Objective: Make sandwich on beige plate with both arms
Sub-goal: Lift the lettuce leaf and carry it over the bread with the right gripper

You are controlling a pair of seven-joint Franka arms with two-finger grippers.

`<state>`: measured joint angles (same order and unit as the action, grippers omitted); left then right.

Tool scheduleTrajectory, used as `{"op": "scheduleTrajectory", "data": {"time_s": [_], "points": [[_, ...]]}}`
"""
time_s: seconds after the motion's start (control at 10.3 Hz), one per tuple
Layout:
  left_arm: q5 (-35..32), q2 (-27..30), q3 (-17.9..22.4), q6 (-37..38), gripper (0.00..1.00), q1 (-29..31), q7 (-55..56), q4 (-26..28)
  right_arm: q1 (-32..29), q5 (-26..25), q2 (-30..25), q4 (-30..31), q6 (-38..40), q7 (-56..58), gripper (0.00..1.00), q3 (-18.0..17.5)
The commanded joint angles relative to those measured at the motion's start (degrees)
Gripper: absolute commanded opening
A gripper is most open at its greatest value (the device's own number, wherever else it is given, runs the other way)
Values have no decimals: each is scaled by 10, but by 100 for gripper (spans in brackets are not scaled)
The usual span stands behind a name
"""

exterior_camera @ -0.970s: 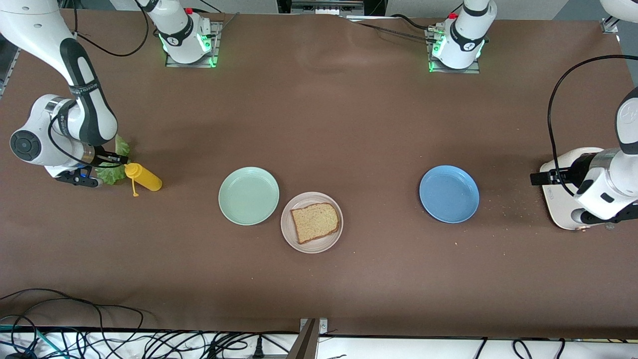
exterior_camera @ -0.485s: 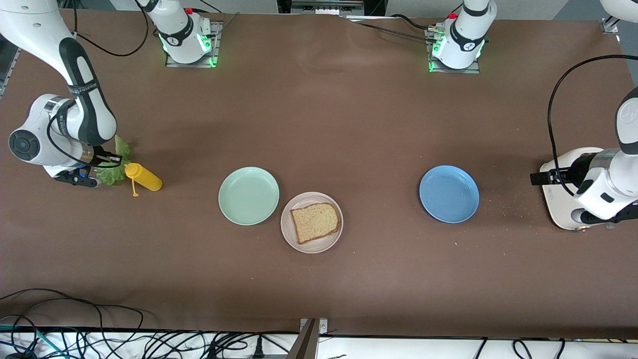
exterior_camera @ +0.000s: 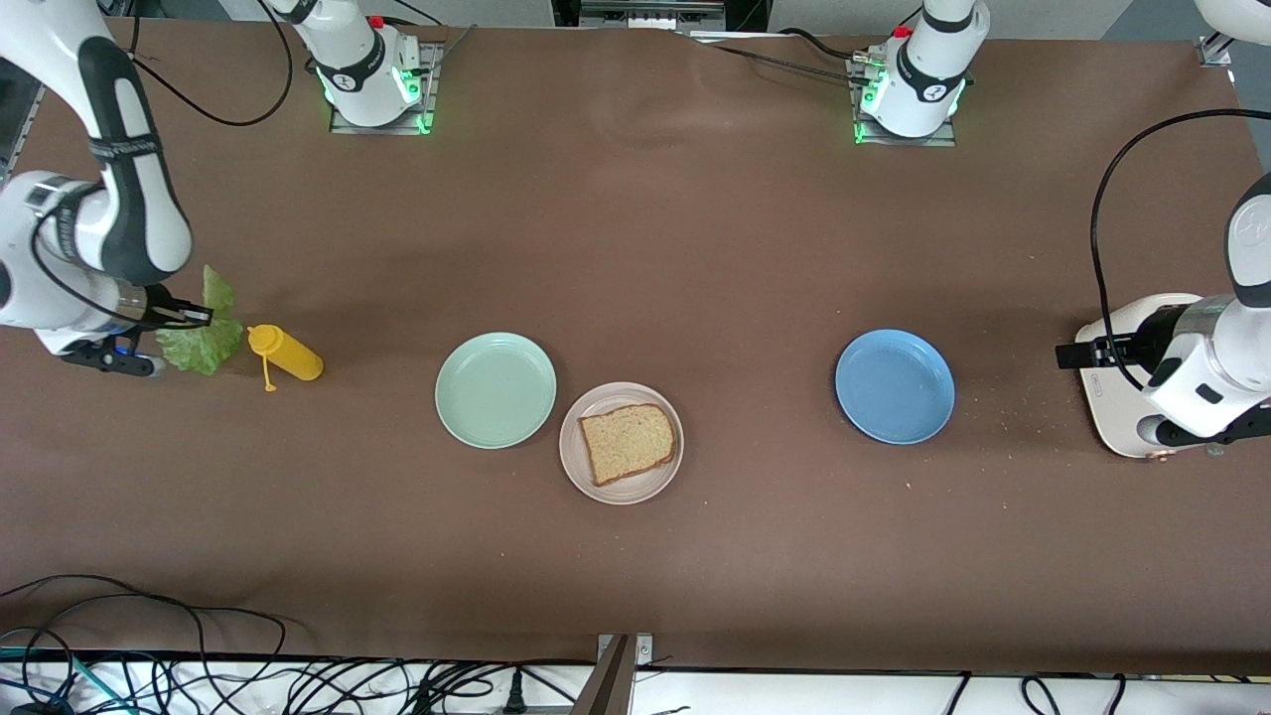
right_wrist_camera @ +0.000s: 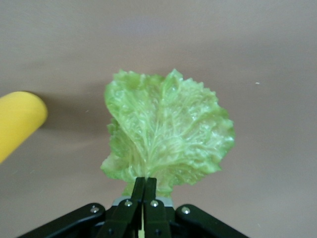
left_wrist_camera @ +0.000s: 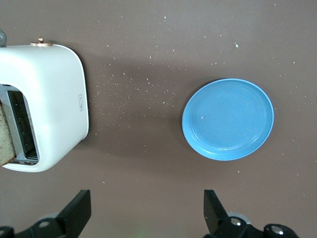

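One slice of brown bread (exterior_camera: 628, 442) lies on the beige plate (exterior_camera: 590, 475) near the table's middle. A second slice (left_wrist_camera: 4, 136) stands in the white toaster (left_wrist_camera: 49, 94), seen in the left wrist view. My right gripper (exterior_camera: 164, 328) is shut on the edge of the green lettuce leaf (exterior_camera: 202, 336) and holds it above the table at the right arm's end; the leaf fills the right wrist view (right_wrist_camera: 166, 131) past the shut gripper (right_wrist_camera: 144, 191). My left gripper (left_wrist_camera: 146, 210) is open and empty, over the table between the toaster (exterior_camera: 1117, 387) and the blue plate (exterior_camera: 894, 386).
A mint-green plate (exterior_camera: 495, 389) sits beside the beige plate toward the right arm's end. A yellow squeeze bottle (exterior_camera: 286, 355) lies on its side close to the lettuce; its end shows in the right wrist view (right_wrist_camera: 17, 121). Crumbs lie between the toaster and the blue plate (left_wrist_camera: 228, 119).
My right gripper has risen with the lettuce leaf and drawn away from the yellow bottle toward the table's end. The left arm has not moved.
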<state>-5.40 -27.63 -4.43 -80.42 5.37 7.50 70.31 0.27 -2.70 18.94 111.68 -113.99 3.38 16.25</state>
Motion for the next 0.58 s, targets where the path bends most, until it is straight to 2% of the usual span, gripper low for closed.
{"op": "scheduleTrajectory", "data": {"time_s": [0.0,0.19,0.39,0.49], "points": [[-17,7,-3,6,100,1,-6,4,5,2,-11,-121,159,10,0,-3],[-17,7,-3,6,100,1,-6,4,17,6,-11,-212,246,4,0,-41],[-16,7,-3,6,100,1,-6,4,17,18,-11,-263,257,-4,0,-113],[-16,7,-3,6,100,1,-6,4,17,46,-11,-268,245,-5,0,-144]]}}
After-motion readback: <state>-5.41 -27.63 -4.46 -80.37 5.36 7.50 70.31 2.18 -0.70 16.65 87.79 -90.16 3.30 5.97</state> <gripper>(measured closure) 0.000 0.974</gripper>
